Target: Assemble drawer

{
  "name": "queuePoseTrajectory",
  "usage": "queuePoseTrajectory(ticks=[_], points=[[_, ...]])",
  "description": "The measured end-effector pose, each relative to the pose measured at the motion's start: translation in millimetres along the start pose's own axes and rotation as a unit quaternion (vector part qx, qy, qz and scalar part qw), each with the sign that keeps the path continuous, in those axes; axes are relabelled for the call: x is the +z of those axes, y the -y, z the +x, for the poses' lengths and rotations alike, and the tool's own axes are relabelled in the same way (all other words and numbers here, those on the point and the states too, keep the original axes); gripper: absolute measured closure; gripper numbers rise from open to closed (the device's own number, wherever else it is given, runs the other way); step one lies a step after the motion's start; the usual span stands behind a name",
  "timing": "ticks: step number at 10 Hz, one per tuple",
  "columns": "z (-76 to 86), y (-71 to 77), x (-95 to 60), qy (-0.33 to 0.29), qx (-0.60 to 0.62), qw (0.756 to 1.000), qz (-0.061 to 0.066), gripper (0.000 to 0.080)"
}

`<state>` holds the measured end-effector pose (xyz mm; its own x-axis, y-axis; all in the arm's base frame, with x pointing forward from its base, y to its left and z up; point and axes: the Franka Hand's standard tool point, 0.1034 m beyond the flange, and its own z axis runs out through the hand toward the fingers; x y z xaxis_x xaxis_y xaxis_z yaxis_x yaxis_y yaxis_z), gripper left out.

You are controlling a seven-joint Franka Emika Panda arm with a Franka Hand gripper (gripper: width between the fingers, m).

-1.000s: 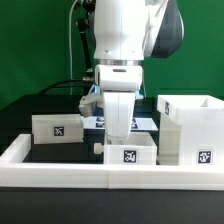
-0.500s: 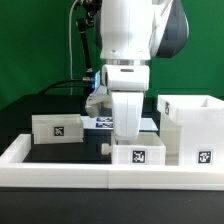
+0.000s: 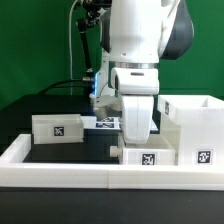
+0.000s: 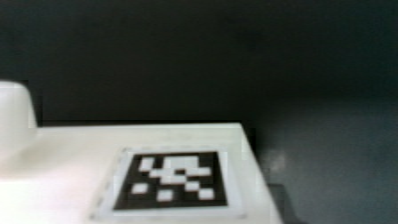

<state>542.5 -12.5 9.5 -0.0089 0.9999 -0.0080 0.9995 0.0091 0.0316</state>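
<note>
1. Sliding toward the exterior view's right, the arm has carried its gripper (image 3: 135,140) and the tray under it steadily closer to the shell over the last second. I judge this to be the approach for feeding that tray into the shell, with the insertion itself not yet done.
2. The drawer shell (image 3: 195,130) stands upright at the exterior view's right, its top open. Only white inner wall shows, and nothing can be seen inside.
3. The border rail (image 3: 60,172) runs along the front of the dark tabletop (image 3: 60,150).
4. The near tray (image 3: 150,158) now sits just beside the shell's side wall, behind the rail. Whether they touch, I cannot tell. The arm covers its hollow, so any contents are hidden.
5. The second tray (image 3: 57,128) has not moved and lies well apart at the exterior view's left, its opening out of sight.
6. The marker board (image 3: 100,123) lies flat behind the arm.
7. The jaws grip the tray. The wrist view shows only a tag (image 4: 175,180) on a white face.
</note>
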Motion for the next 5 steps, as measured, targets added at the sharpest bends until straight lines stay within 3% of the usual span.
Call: queuePoseTrajectory(ticks=[2, 4, 5], points=[[3.6, 1.0, 0.5, 0.000, -0.001, 1.000, 0.002, 0.0757], [7.1, 2.3, 0.4, 0.002, -0.002, 1.000, 0.016, 0.0757], [9.1, 1.7, 0.2, 0.002, -0.004, 1.000, 0.016, 0.0757]])
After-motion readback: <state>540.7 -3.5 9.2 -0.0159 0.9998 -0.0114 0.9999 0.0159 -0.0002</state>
